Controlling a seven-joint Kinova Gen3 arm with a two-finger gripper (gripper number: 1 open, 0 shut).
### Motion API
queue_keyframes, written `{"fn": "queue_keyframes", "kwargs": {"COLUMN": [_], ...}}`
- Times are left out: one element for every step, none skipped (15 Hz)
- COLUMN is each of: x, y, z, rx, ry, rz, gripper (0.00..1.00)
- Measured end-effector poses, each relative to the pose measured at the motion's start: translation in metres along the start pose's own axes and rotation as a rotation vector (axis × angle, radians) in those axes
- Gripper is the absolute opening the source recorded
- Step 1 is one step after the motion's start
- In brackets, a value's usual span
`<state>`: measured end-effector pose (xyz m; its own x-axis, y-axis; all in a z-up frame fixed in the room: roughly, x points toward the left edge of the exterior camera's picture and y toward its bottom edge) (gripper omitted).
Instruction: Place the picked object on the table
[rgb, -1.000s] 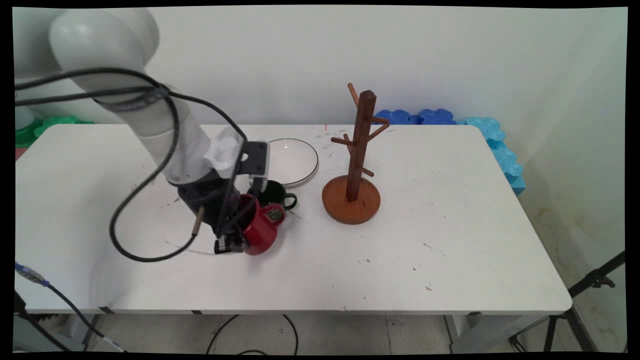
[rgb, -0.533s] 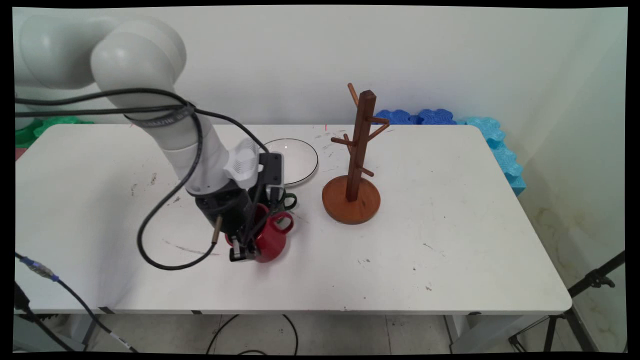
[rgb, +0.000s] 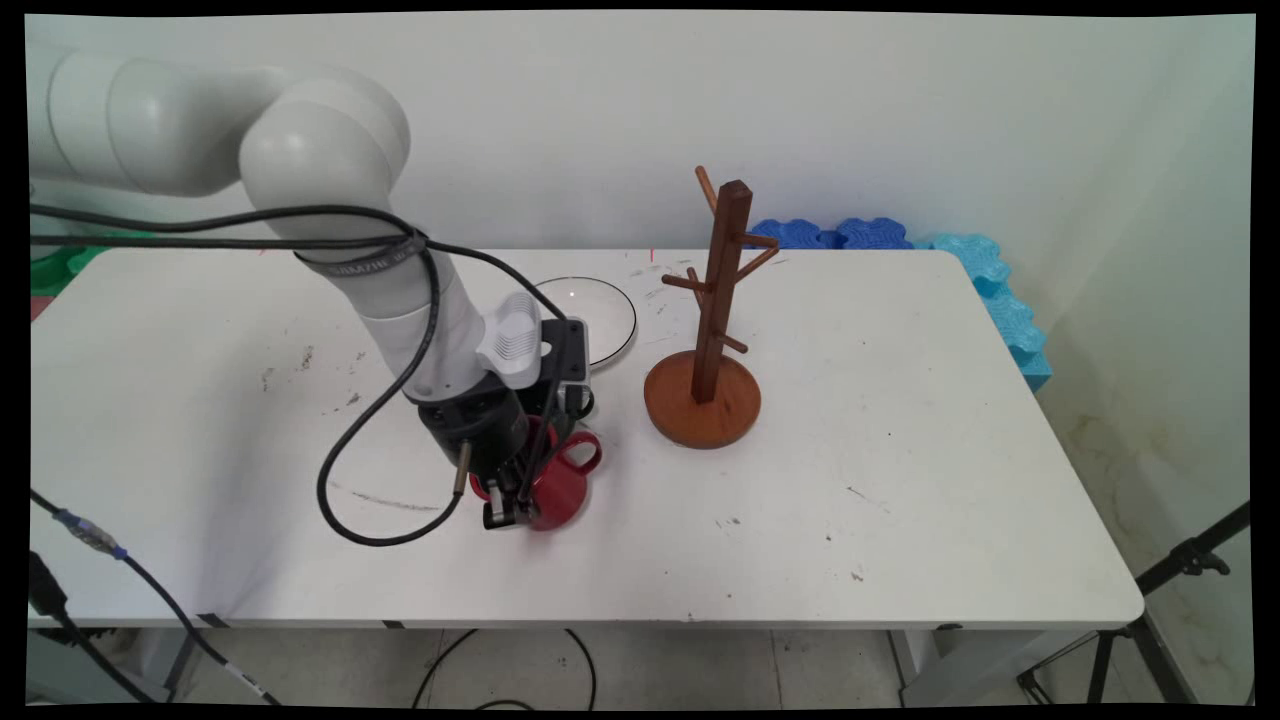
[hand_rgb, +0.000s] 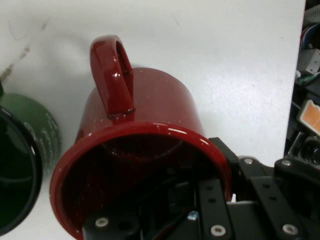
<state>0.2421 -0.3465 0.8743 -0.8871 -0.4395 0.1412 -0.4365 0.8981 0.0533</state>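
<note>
Gripping the red mug's (rgb: 556, 487) rim between our fingers (hand_rgb: 216, 210), we hold it beside the green mug (hand_rgb: 20, 165) at lower centre-left.

On bench (rgb: 900, 500): mug (rgb: 558, 485) at centre-left, tilted, rim in hand (rgb: 505, 515); second mug (hand_rgb: 20, 160) just behind it, largely hidden by arm; plate (rgb: 600, 315) farther behind; mug tree (rgb: 712, 330) right of plate, apart from mugs.
</note>
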Motion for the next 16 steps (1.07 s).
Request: {"fn": "queue_keyframes", "kwargs": {"x": [0.000,0.001,0.002,0.002,0.002,0.003,0.003,0.003,0.003,0.004,0.004,0.005,0.006,0.006,0.006,0.007], "y": [-0.001,-0.001,-0.002,-0.002,-0.002,-0.003,-0.003,-0.003,-0.003,-0.003,-0.003,-0.003,-0.003,-0.002,-0.002,-0.001], "z": [0.001,0.003,0.004,0.006,0.007,0.008,0.009,0.010,0.010,0.011,0.012,0.012,0.012,0.012,0.012,0.012], "rx": [0.000,0.000,-0.001,-0.002,-0.002,-0.002,-0.003,-0.003,-0.004,-0.005,-0.008,-0.010,-0.012,-0.014,-0.016,-0.017], "ry": [0.000,-0.001,-0.001,0.000,0.000,0.000,0.001,0.003,0.006,0.009,0.014,0.019,0.024,0.027,0.033,0.039], "rz": [-0.001,-0.001,-0.002,-0.002,-0.002,-0.002,-0.003,-0.003,-0.004,-0.004,-0.004,-0.003,-0.003,-0.002,-0.002,-0.001], "gripper": [0.00,0.00,0.00,0.00,0.00,0.00,0.00,0.00,1.00,1.00,1.00,1.00,1.00,1.00,1.00,1.00]}}
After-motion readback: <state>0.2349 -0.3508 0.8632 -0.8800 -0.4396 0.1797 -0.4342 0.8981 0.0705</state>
